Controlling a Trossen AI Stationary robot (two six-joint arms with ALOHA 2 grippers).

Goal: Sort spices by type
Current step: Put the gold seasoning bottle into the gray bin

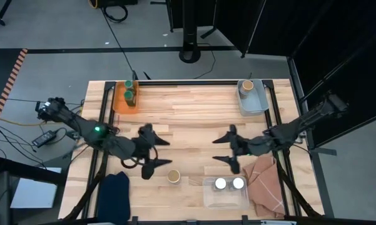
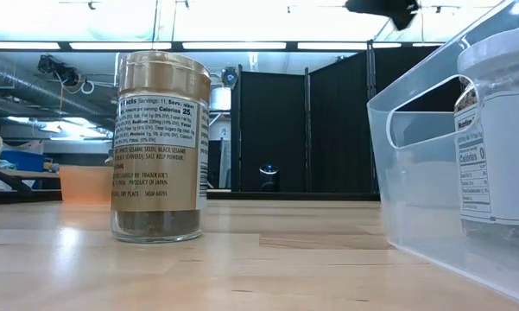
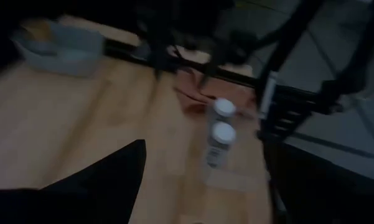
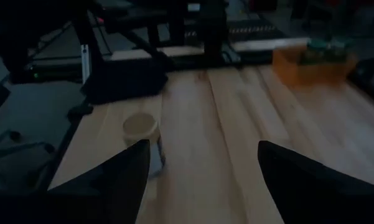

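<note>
Green-lidded jars (image 1: 129, 89) in orange bin (image 1: 120, 103)

past the right gripper (image 4: 199, 165) with its two dark fingers spread, a tan-lidded jar (image 4: 142, 134) stands near the table's (image 4: 236, 124) edge, an orange bin (image 4: 311, 65) farther off.

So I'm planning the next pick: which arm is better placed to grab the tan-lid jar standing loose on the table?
Right, probably. The left gripper hangs open almost beside the loose tan-lid jar, with bare table between them. The right gripper, also open, is farther off, but the grey bin, where the jar would go, is on its side.
</note>
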